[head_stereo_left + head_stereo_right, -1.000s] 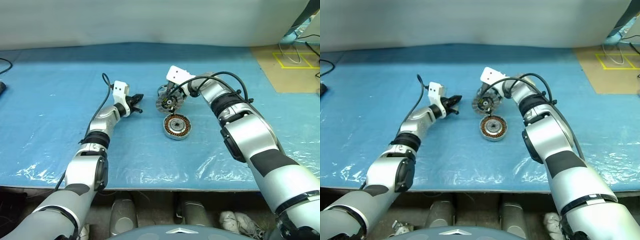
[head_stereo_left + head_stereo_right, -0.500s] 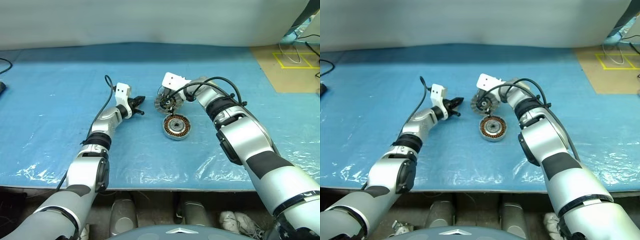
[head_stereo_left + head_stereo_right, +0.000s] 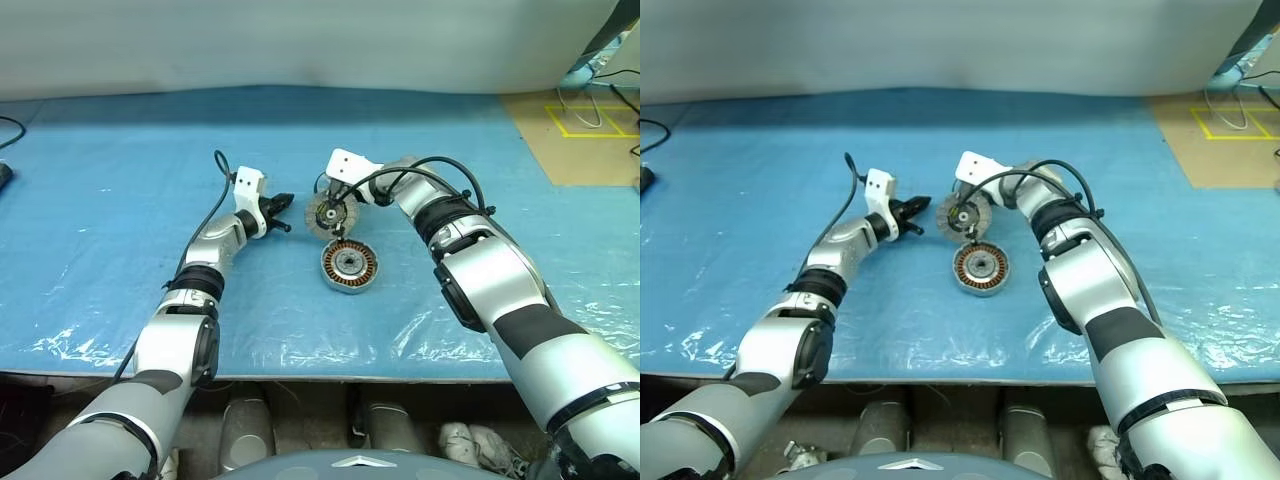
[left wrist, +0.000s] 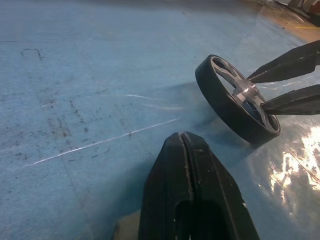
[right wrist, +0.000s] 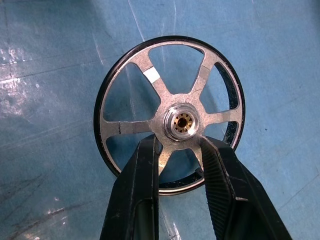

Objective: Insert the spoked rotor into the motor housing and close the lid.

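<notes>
Head cameras first. My right gripper (image 3: pixel 333 212) has dropped a little onto the spoked rotor (image 3: pixel 326 213), and its fingers, which stood wide a second ago, have come in on the wheel. The rotor stands tilted on its rim on the blue table cover (image 3: pixel 120 200), just behind the motor housing (image 3: pixel 350 266), which lies flat with its copper windings facing up. The two are near each other but not touching. My left gripper (image 3: pixel 281 203) hangs just beside the rotor on its other side, in much the same spot as before.

Left wrist camera now. The left gripper (image 4: pixel 184 136) is pressed together with nothing in it, pointing at the rotor (image 4: pixel 225 107). From here I see the black rim resting on the cover, with the right gripper (image 4: pixel 255 92) reaching in from the far side, one fingertip on each side of the hub.

Right wrist camera. This settles it: the right gripper (image 5: pixel 180 142) has its fingers (image 5: pixel 145 170) poking between the spokes, pinching the hub of the rotor (image 5: pixel 150 102) from both sides.

So I judge the pickup is nearly done. Next I should lift, lay the wheel level and carry it over the housing. The grip is narrow and off the wheel's plane, so it could swing as it leaves the cover.
</notes>
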Available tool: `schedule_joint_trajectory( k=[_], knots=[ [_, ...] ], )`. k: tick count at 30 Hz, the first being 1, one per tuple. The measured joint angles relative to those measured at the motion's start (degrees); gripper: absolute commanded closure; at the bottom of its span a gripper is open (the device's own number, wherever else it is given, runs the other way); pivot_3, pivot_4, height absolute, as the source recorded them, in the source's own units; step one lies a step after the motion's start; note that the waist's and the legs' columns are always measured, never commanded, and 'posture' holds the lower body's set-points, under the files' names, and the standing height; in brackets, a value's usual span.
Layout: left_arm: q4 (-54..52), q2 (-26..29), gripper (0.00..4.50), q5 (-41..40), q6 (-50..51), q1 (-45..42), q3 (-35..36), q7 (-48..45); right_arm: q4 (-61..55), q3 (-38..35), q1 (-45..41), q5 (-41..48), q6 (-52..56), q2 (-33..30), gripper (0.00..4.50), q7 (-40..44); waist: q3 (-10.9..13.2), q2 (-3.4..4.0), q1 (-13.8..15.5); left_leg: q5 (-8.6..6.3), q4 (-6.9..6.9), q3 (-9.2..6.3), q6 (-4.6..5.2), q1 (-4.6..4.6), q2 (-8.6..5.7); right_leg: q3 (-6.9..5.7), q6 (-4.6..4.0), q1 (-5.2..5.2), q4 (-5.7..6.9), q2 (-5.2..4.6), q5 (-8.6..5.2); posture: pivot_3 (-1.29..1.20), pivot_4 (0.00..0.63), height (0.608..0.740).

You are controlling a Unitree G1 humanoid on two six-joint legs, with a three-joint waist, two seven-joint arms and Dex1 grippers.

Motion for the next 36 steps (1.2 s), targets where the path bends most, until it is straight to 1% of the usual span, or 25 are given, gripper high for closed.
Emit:
schedule_joint_trajectory(
  k=[4, 9, 12, 15, 16, 17, 18, 20, 21, 25, 26, 28, 29, 32, 34, 36],
  knots=[
    [-0.4, 0.0, 4.5, 0.1, 0.0, 0.6, -0.5, 0.0, 0.0, -0.8, 0.1, 0.2, 2.7, -1.1, 3.65, -3.0, 0.0, 0.0, 0.2, 0.02, 0.03, 0.0, 0.03, -0.01, -0.01, 0.0, -0.02, 0.0, 0.01, -0.01, 0.01, 0.0, 0.15, 0.74],
    [-0.4, 0.1, 4.5, 0.3, -0.3, 0.7, -1.6, 0.0, -0.5, -1.8, 0.0, 0.2, 9.7, -3.9, 3.65, -7.2, 0.0, 0.0, 0.3, 0.03, 0.04, 0.0, 0.05, -0.02, -0.02, 0.0, -0.04, 0.01, -0.01, -0.01, 0.03, 0.0, 0.15, 0.74],
    [-0.5, 0.0, 4.5, 0.2, -0.2, 0.7, -1.9, -0.1, -2.4, -2.4, 0.6, 0.5, 14.7, -6.2, 3.65, -7.6, 0.0, 0.0, 0.3, 0.03, 0.03, 0.0, 0.04, -0.03, -0.01, 0.0, -0.04, 0.01, -0.03, 0.0, 0.04, 0.0, 0.15, 0.74],
    [-1.0, 0.0, 4.5, 0.4, -0.4, 0.8, -2.6, -1.7, -8.7, -2.7, 3.4, 0.8, 19.2, -9.4, 3.65, -4.8, 0.0, 0.0, 0.3, 0.03, 0.02, 0.0, 0.04, -0.05, -0.02, 0.0, 0.0, 0.01, -0.06, 0.0, 0.06, 0.0, 0.15, 0.74],
    [-1.8, 0.1, 4.5, 0.9, -0.8, 1.2, -3.6, -2.8, -13.0, -2.7, 5.3, 1.0, 21.5, -11.0, 3.65, -2.7, 0.0, -0.01, 0.4, 0.04, 0.01, 0.0, 0.04, -0.06, -0.03, 0.0, 0.17, 0.01, -0.07, 0.01, 0.16, 0.0, 0.15, 0.74],
    [-2.4, 0.2, 4.5, 1.3, -1.3, 1.6, -4.3, -3.6, -16.3, -2.7, 6.8, 1.1, 23.3, -12.2, 3.65, -1.1, 0.0, -0.01, 0.5, 0.04, 0.01, 0.0, 0.04, -0.06, -0.03, 0.01, 0.18, 0.01, -0.07, 0.01, 0.17, 0.0, 0.15, 0.74],
    [-3.3, 0.2, 4.5, 1.7, -1.9, 2.2, -5.3, -4.8, -22.4, -2.7, 9.6, 1.4, 25.7, -14.2, 3.65, 1.2, 0.0, -0.02, 0.6, 0.04, 0.0, 0.0, 0.04, -0.06, -0.03, 0.0, 0.19, 0.02, -0.09, 0.02, 0.17, 0.0, 0.15, 0.74],
    [-5.1, 0.4, 4.5, 2.5, -3.1, 4.1, -7.3, -7.5, -35.6, -2.7, 16.1, 2.3, 30.4, -18.5, 3.65, 6.6, 0.0, -0.03, 1.1, 0.04, -0.03, 0.01, 0.05, -0.04, -0.04, 0.03, 0.23, 0.04, -0.12, 0.04, 0.19, 0.0, 0.15, 0.74],
    [-6.4, 0.6, 4.5, 2.8, -3.8, 5.3, -8.6, -9.2, -44.7, -2.7, 20.8, 3.1, 33.0, -21.8, 3.65, 10.1, 0.0, -0.04, 1.5, 0.04, -0.06, 0.01, 0.05, -0.05, -0.02, 0.02, 0.25, 0.04, -0.16, 0.05, 0.2, 0.0, 0.15, 0.74],
    [-10.0, 1.8, 4.5, 3.0, -4.9, 7.8, -10.5, -12.9, -69.6, -4.1, 33.3, 7.8, 39.8, -29.6, 3.65, 18.7, 0.0, -0.05, 1.5, 0.02, -0.1, 0.02, 0.02, 0.12, -0.01, 0.08, 0.28, 0.09, -0.13, 0.07, 0.22, 0.0, 0.15, 0.74],
    [-11.3, 1.7, 4.5, 2.5, -4.7, 8.0, -10.5, -13.4, -74.9, -5.0, 35.8, 9.4, 40.9, -31.3, 3.65, 20.3, 0.0, -0.04, 1.6, -0.07, -0.1, 0.02, -0.13, 0.15, -0.02, 0.1, 0.29, 0.11, -0.13, 0.05, 0.22, 0.0, 0.15, 0.74],
    [-14.3, 1.7, 4.5, 1.5, -4.4, 8.4, -10.5, -14.9, -83.0, -6.7, 39.0, 12.4, 42.7, -33.7, 3.65, 22.8, 0.1, -0.02, 1.6, -0.09, -0.1, 0.08, -0.17, 0.38, -0.03, 0.21, 0.2, 0.25, -0.14, 0.06, 0.17, 0.0, 0.15, 0.74],
    [-17.1, 1.8, 4.5, 0.7, -4.2, 9.1, -10.5, -16.4, -87.3, -8.2, 41.2, 14.2, 43.5, -35.4, 3.65, 23.9, 0.1, -0.02, 1.7, -0.09, -0.11, 0.16, -0.16, 0.54, -0.03, 0.28, 0.06, 0.36, -0.18, 0.04, 0.07, 0.0, 0.15, 0.74],
    [-25.7, 3.7, 4.5, -2.6, -1.9, 13.0, -10.9, -21.8, -96.1, -12.8, 48.0, 19.2, 44.7, -38.8, 3.65, 26.2, 0.1, -0.03, 1.5, -0.1, -0.2, 0.44, -0.16, 0.75, -0.05, 0.59, 0.05, 0.58, -0.28, 0.05, 0.04, 0.0, 0.15, 0.74],
    [-32.0, 6.5, 4.5, -5.0, 1.0, 16.8, -11.6, -26.0, -99.3, -14.3, 52.7, 22.1, 44.9, -39.6, 3.65, 26.5, 0.1, -0.02, 1.3, -0.1, -0.22, 0.51, -0.16, 0.81, -0.03, 0.65, 0.05, 0.54, -0.24, 0.07, 0.04, 0.0, 0.15, 0.74],
    [-35.7, 9.0, 4.5, -5.5, 2.0, 19.2, -12.7, -28.7, -99.8, -14.4, 54.3, 23.0, 45.0, -39.7, 3.65, 25.7, 0.0, 0.01, 1.3, -0.1, -0.22, 0.52, -0.15, 0.82, -0.04, 0.68, 0.04, 0.45, -0.18, 0.07, 0.04, 0.0, 0.15, 0.74]
  ],
)
